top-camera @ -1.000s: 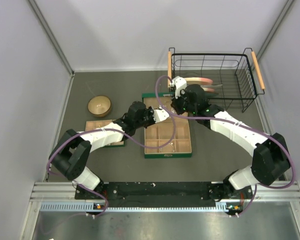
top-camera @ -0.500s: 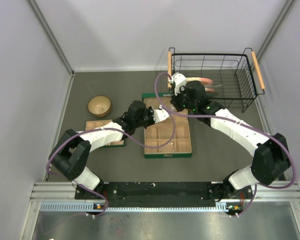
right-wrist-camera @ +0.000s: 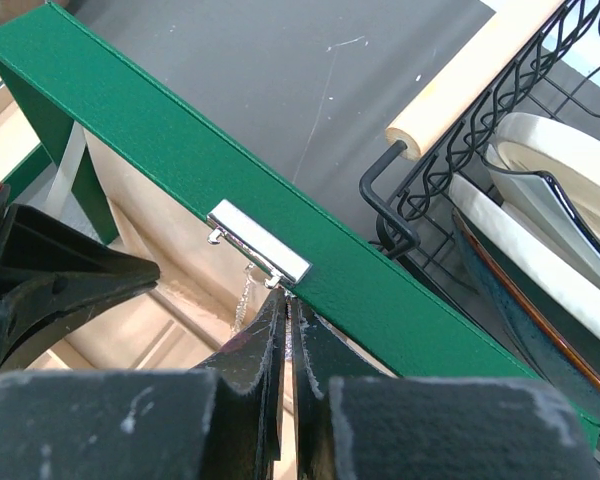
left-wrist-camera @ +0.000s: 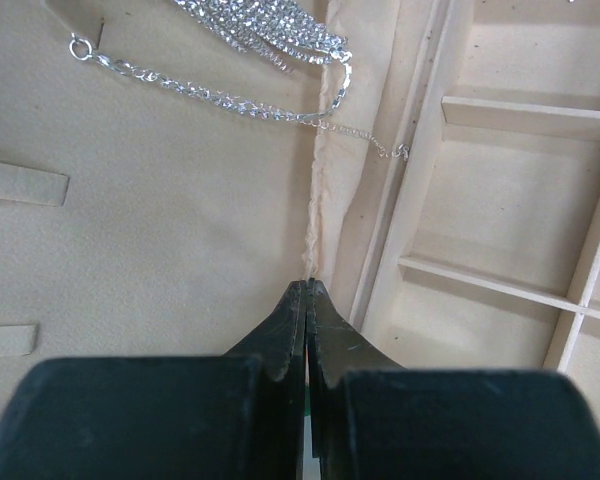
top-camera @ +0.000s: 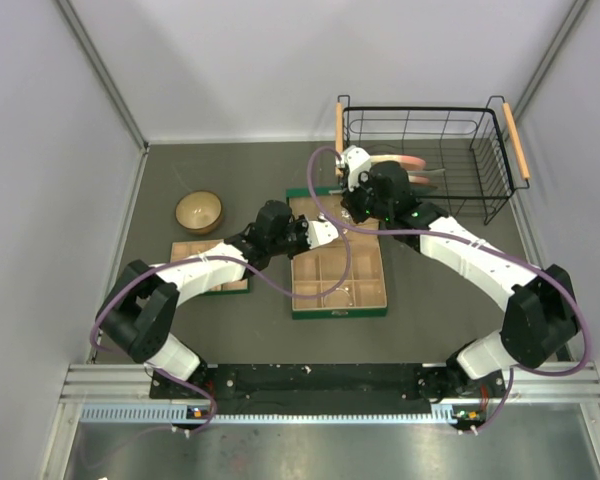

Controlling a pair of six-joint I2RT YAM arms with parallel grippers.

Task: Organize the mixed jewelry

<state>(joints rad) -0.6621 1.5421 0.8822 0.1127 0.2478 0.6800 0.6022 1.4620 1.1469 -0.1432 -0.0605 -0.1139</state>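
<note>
The green box [top-camera: 340,312] with beige compartments lies open mid-table, its lid [right-wrist-camera: 160,130] raised at the far side with a silver clasp [right-wrist-camera: 258,243]. A fine silver chain [left-wrist-camera: 210,92] and a sparkling silver bunch [left-wrist-camera: 270,30] lie on the lid's beige lining. My left gripper [left-wrist-camera: 308,285] is shut on a fold of the lining, its tips on the lining seam beside the compartments [left-wrist-camera: 510,200]. My right gripper [right-wrist-camera: 285,298] is shut just under the clasp, with a thin silvery strand between its fingers and a chain [right-wrist-camera: 243,300] dangling beside them. No gold bits show.
A round wooden bowl [top-camera: 198,211] sits at the left. A smaller beige tray [top-camera: 205,268] lies under my left arm. A black wire rack [top-camera: 480,190] holding plates stands at the back right, close to the lid, and also shows in the right wrist view [right-wrist-camera: 450,170].
The green box has shifted slightly toward the near edge. My right gripper has edged a little up and left at the lid. The left arm has barely moved.
</note>
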